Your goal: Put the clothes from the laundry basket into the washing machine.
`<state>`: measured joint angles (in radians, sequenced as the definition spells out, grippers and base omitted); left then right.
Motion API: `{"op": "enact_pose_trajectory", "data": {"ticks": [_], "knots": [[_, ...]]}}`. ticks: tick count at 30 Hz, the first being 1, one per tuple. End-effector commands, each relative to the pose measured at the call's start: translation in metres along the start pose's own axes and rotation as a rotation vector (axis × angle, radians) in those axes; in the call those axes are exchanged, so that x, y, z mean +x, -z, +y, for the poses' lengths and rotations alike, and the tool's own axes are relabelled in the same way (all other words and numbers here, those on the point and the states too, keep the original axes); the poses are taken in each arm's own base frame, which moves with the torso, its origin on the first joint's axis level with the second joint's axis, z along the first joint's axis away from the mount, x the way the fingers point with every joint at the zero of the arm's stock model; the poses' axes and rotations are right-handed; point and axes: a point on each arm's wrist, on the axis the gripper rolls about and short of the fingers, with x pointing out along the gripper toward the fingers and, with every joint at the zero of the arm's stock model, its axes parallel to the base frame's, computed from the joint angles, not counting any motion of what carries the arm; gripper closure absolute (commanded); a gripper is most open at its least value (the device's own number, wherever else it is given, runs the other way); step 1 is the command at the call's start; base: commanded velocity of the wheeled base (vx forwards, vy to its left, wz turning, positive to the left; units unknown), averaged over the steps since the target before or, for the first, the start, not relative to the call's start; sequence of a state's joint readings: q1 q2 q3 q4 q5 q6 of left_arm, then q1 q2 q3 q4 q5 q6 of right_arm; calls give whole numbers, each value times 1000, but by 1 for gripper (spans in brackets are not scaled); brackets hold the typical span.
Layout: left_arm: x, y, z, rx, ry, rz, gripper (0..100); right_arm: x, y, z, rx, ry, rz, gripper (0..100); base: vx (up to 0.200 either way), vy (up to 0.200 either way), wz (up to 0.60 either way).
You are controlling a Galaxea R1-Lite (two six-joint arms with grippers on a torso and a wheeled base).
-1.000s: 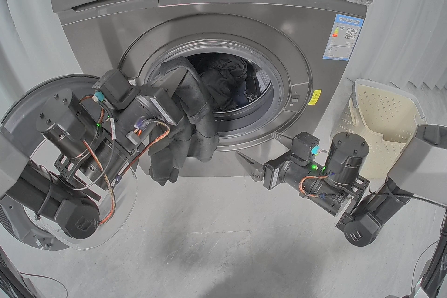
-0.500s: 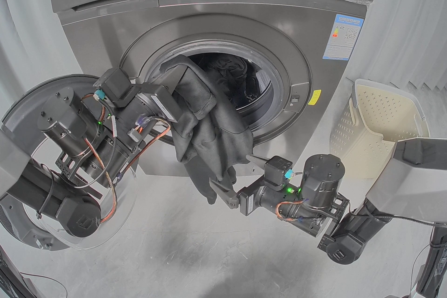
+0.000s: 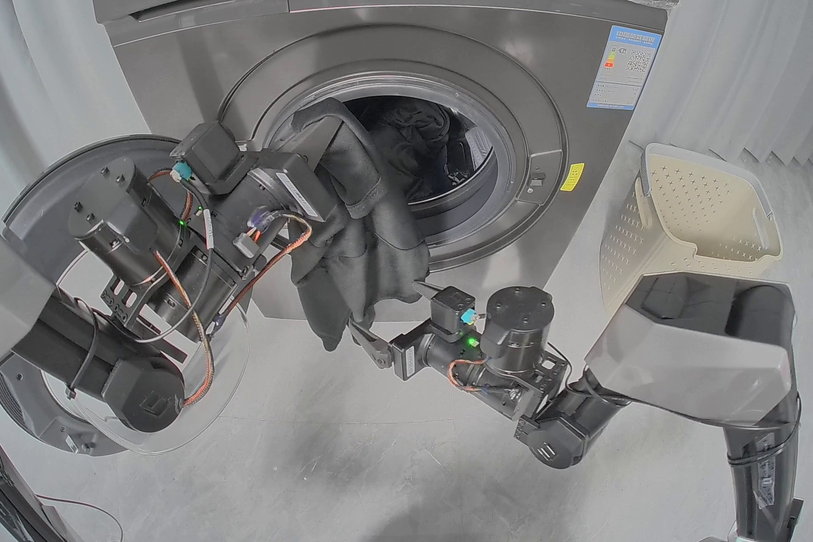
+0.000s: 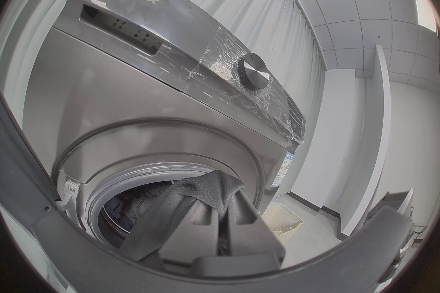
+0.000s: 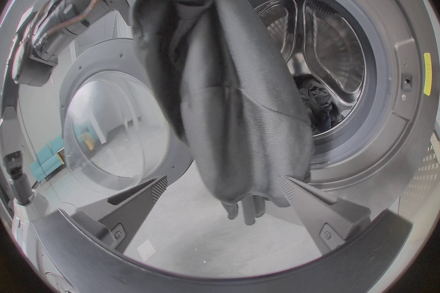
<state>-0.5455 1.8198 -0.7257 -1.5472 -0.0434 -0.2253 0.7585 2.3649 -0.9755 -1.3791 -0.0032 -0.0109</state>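
A dark grey garment (image 3: 364, 247) hangs from my left gripper (image 3: 326, 139), which is shut on its top fold at the left rim of the washing machine's (image 3: 525, 61) drum opening. In the left wrist view the fingers (image 4: 243, 220) pinch the garment (image 4: 201, 191). Most of the cloth drapes down outside the drum, over the front panel. My right gripper (image 3: 385, 311) is open just below the hanging cloth; its two fingers straddle the garment's (image 5: 229, 92) bottom edge. More dark clothes (image 3: 415, 137) lie inside the drum.
The round door (image 3: 51, 188) is swung open at the left, behind my left arm. A cream laundry basket (image 3: 703, 222) stands on the floor to the right of the machine. Grey floor lies open in front.
My right arm has swung left and down from near the basket to under the hanging garment. The cloth swayed right, then settled back. My left gripper has stayed put.
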Motion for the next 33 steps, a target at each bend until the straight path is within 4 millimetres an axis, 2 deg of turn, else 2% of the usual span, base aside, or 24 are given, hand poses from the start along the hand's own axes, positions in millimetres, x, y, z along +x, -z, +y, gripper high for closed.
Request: {"op": "enact_pose_trajectory", "data": {"ticks": [1, 10, 13, 18, 19, 23, 26, 28, 29, 33], "knots": [[0, -1, -1, -1, -1, -3, 100, 28, 34, -4, -6, 25, 18, 0, 0, 0, 0], [1, -2, 0, 0, -3, -9, 100, 42, 35, 1, -4, 33, -14, 0, 0, 0, 0], [1, -2, -1, 0, -2, -11, 100, 46, 39, -4, -4, 47, -16, 0, 0, 0, 0], [1, -2, -1, 0, -2, -11, 100, 61, 42, -31, -2, 116, -56, 0, 0, 0, 0], [1, -2, -1, 0, -2, -11, 100, 63, 40, -35, 1, 132, -69, 100, 0, 0, 0], [1, -1, 1, 2, -7, -7, 100, 61, 30, -39, 5, 146, -92, 100, 0, 0, 0], [1, -1, 3, 4, -10, -6, 100, 54, 14, -40, 4, 147, -107, 100, 0, 0, 0], [1, -1, 3, 4, -10, -6, 100, 54, 14, -40, 4, 147, -107, 100, 0, 0, 0], [1, 0, 3, 4, -10, -5, 100, 41, -2, -38, 4, 146, -104, 100, 0, 0, 0], [1, 1, 4, 4, -14, -1, 100, 16, -34, -37, 2, 144, -118, 100, 0, 0, 0]]}}
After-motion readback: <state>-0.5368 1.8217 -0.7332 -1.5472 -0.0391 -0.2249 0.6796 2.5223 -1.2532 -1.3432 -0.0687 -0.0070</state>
